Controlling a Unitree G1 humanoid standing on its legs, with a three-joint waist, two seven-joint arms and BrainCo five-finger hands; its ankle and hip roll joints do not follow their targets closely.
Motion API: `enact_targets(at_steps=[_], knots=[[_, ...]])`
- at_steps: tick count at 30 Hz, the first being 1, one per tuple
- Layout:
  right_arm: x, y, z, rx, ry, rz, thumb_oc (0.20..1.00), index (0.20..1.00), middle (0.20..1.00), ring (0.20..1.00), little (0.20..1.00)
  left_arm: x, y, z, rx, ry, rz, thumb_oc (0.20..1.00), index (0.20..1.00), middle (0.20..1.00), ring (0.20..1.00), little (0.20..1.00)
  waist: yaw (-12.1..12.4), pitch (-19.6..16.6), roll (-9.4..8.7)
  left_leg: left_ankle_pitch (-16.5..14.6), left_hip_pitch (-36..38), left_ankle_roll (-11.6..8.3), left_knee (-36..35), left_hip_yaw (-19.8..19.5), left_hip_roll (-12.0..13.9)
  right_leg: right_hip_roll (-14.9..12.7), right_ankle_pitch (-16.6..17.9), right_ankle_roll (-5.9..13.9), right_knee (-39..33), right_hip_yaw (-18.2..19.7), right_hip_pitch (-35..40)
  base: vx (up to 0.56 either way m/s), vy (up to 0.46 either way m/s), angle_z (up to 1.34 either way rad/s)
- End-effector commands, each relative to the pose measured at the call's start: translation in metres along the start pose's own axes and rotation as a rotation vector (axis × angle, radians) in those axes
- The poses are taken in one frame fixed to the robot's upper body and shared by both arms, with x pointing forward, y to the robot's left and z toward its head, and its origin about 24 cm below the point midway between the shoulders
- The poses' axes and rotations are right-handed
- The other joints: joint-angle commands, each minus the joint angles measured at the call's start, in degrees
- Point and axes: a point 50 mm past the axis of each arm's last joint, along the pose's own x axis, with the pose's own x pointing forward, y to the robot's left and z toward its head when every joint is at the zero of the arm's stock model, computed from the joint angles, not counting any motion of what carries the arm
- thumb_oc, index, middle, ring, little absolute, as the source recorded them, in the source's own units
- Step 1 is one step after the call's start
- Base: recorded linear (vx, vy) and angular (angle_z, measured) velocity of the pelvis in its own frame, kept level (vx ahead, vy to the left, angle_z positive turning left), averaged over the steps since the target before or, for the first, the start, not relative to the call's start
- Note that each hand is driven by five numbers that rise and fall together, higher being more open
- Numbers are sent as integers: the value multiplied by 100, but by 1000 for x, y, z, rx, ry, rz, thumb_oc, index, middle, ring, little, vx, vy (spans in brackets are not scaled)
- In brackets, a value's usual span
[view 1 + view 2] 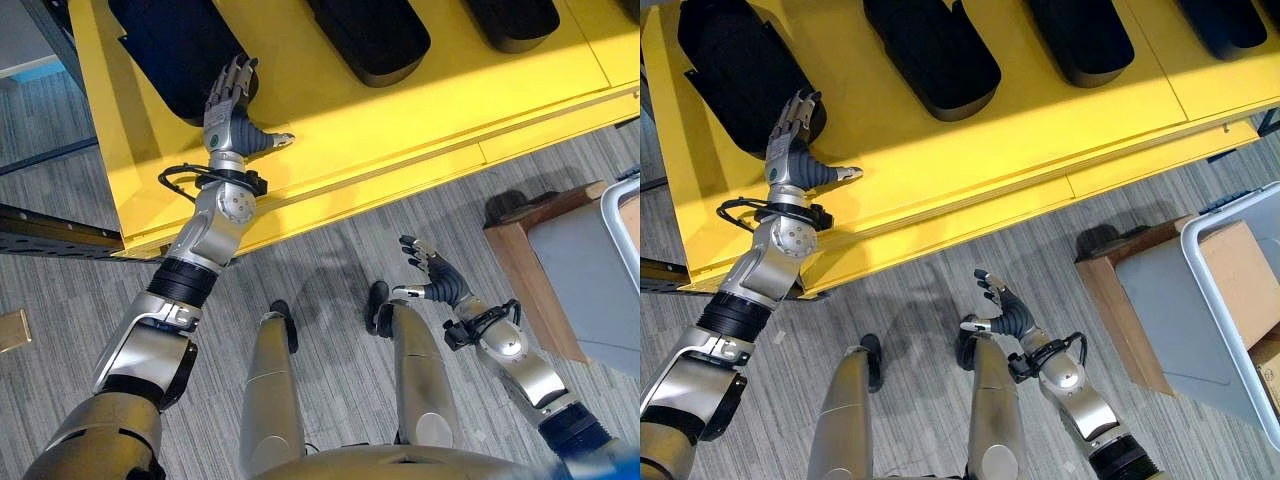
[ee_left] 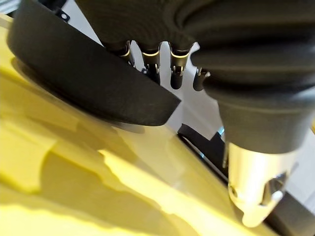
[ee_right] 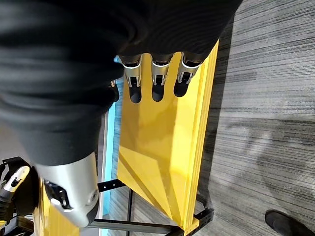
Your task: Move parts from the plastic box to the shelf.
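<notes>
Grey carpet floor beneath a yellow shelf (image 1: pixel 970 150) carrying dark moulded parts. Left robot hand (image 1: pixel 229 110), fingers straight and holding nothing, rests at the leftmost black part (image 1: pixel 170 45), which lies just beyond its fingertips, long axis running away. Right robot hand (image 1: pixel 1002 310) hangs relaxed and empty; plastic box (image 1: pixel 1230 300) lies to its right, nearer that arm.

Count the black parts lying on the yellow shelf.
5: leftmost part under the left hand's fingertips, second part, third part, fourth part, fifth part cut by the frame. More may lie beyond view.
</notes>
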Motion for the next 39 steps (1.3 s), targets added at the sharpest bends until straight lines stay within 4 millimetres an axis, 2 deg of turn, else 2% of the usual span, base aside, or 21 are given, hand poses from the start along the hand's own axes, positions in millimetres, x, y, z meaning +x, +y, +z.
enact_targets(at_steps=[1,8,18,24,25,28,34,39], knots=[[-5,-6,12,-53,-53,4,1000,1000,1000,1000,1000,-14,-6,-7,-49,30,-31,1000,1000,1000,1000,1000,127,-114,105,230,-69,290,-333,31,-174,101,-210,170,16,129,269,0,0,0],[-4,-8,12,-56,-43,0,1000,1000,1000,1000,1000,-26,-3,-16,-2,41,-80,1000,1000,1000,1000,1000,176,-95,121,214,-41,298,-337,38,-192,99,-232,164,40,135,286,0,0,0],[-7,-13,9,-72,-7,2,1000,1000,1000,1000,1000,-28,-1,-25,140,38,-217,1000,1000,1000,1000,1000,166,-43,150,196,-13,301,-314,46,-199,106,-262,151,76,166,287,0,0,0],[-12,-17,9,-77,-2,5,1000,1000,1000,1000,1000,-21,18,-18,299,-66,-220,1000,1000,1000,1000,1000,159,-39,178,186,-22,294,-293,46,-190,101,-281,157,94,170,282,0,0,0],[-15,-21,7,-82,7,-1,1000,1000,1000,1000,1000,-19,31,-19,375,-100,-216,1000,1000,1000,1000,1000,167,-35,207,181,-26,298,-280,47,-182,99,-287,160,104,166,277,0,0,0],[-18,-23,6,-91,18,2,1000,1000,1000,1000,1000,-19,45,-20,448,-126,-218,1000,1000,1000,1000,1000,187,-27,237,175,-19,298,-273,48,-184,98,-289,164,111,171,278,0,0,0],[-21,-23,1,-85,37,13,1000,1000,1000,1000,1000,-21,68,-21,511,-156,-219,1000,1000,1000,1000,1000,214,-42,280,177,-26,301,-276,47,-190,92,-285,169,131,168,268,0,0,0],[-23,-25,1,-88,40,5,1000,1000,1000,1000,1000,-20,79,-15,533,-192,-199,1000,1000,1000,1000,1000,222,-72,290,170,-37,303,-268,44,-200,94,-279,174,135,176,259,0,0,0]])
